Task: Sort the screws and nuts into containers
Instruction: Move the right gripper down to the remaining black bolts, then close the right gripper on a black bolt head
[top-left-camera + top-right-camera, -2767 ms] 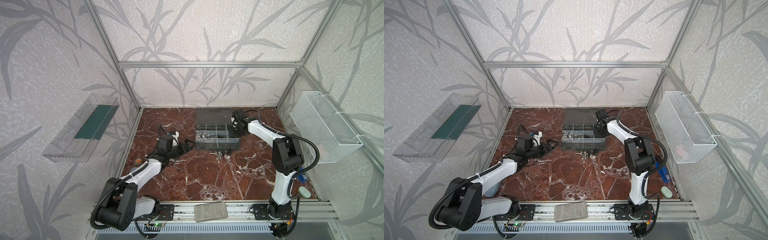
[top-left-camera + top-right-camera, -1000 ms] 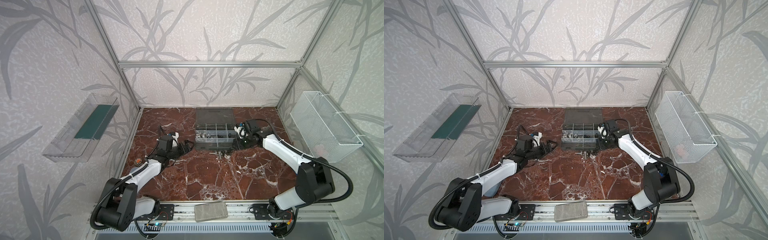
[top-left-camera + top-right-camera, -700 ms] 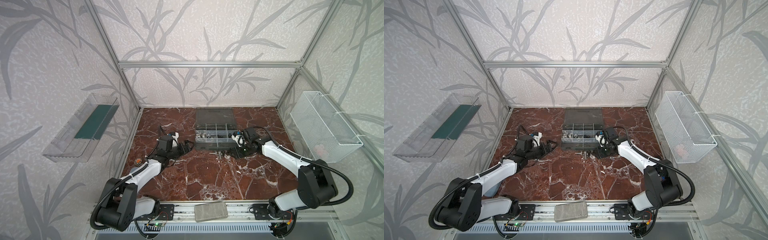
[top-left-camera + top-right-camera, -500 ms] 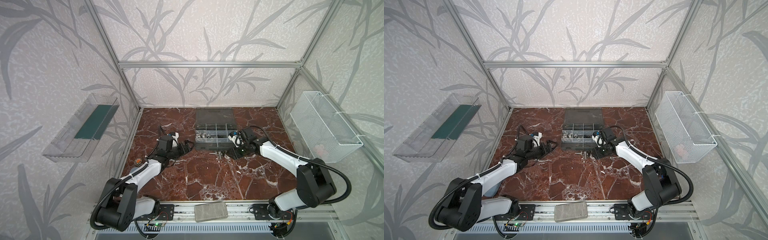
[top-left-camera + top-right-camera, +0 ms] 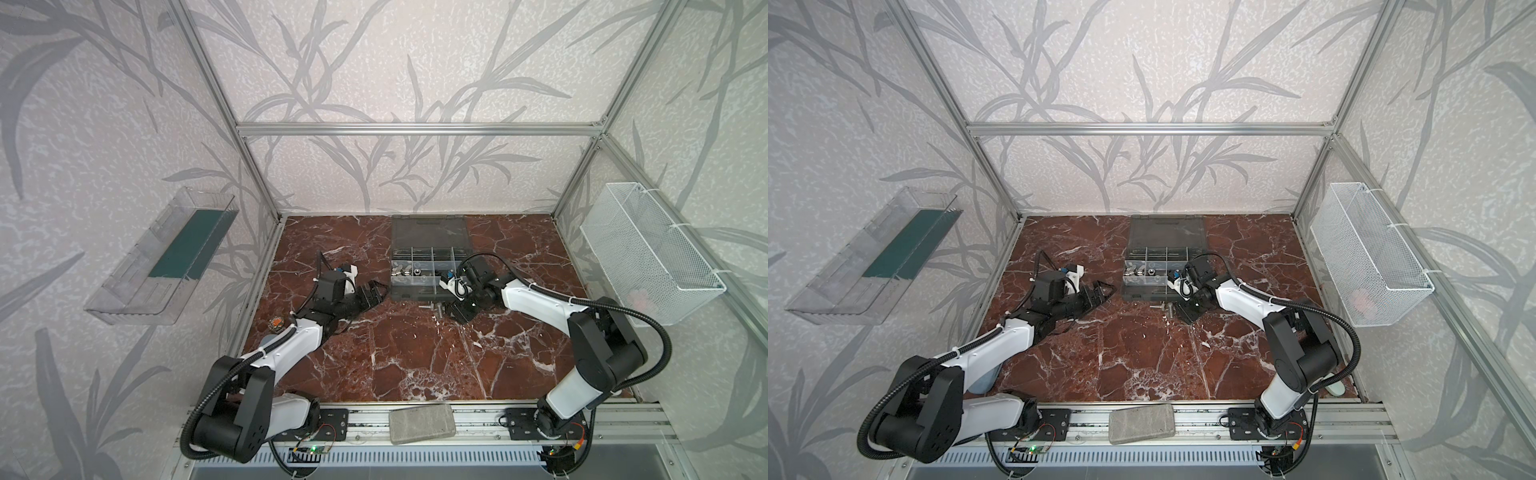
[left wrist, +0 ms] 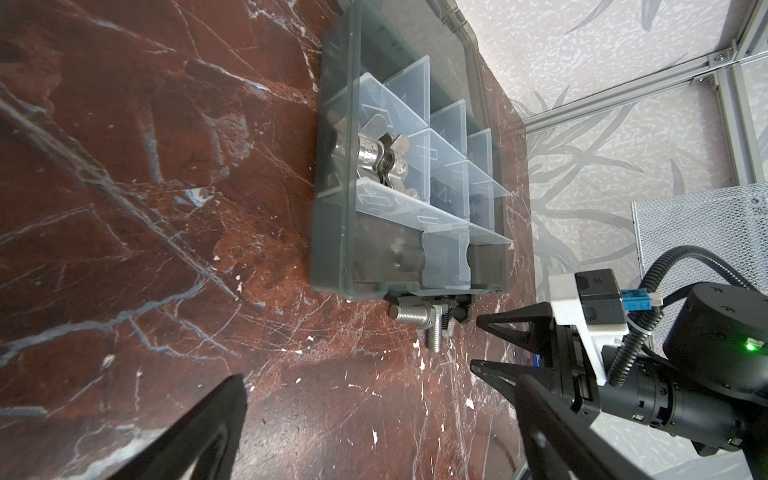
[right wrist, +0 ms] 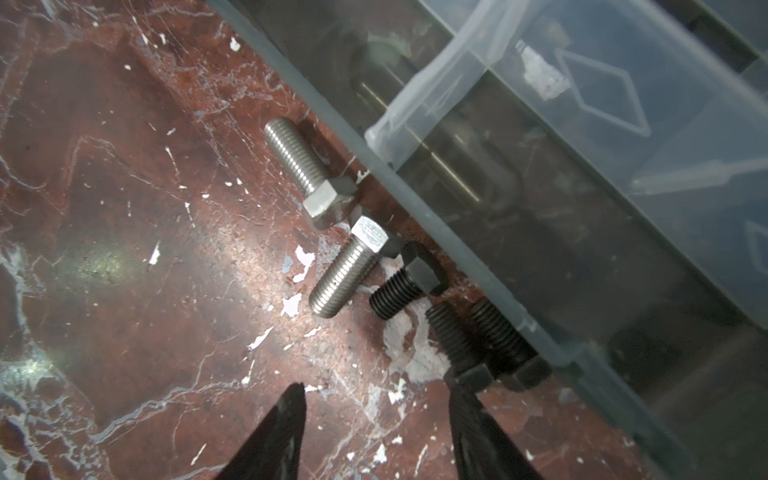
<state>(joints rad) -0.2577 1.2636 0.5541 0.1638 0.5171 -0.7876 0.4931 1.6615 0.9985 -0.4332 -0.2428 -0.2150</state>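
Note:
Two silver hex-head screws [image 7: 309,170] [image 7: 347,270] and three shorter black screws [image 7: 403,286] lie on the marble against the front wall of the dark grey case [image 7: 436,232]. In both top views they show as a small cluster [image 5: 432,308] [image 5: 1163,308]. My right gripper [image 7: 376,386] [image 5: 455,311] is low over the table just right of them, open, with one fingertip [image 7: 465,399] at a black screw's head [image 7: 469,374]. Silver winged nuts [image 6: 382,160] fill one of the containers [image 5: 405,272]. My left gripper [image 6: 380,386] [image 5: 374,293] stands wide open and holds nothing, left of the case.
The case's smoky lid [image 5: 430,232] lies open toward the back wall. A white wire basket [image 5: 648,253] hangs on the right wall and a clear tray with a green base [image 5: 166,253] on the left wall. A grey block [image 5: 422,422] sits on the front rail.
My right gripper has come down from beside the case's right end to the table in front of it, close to the loose screws. The left arm has not moved.

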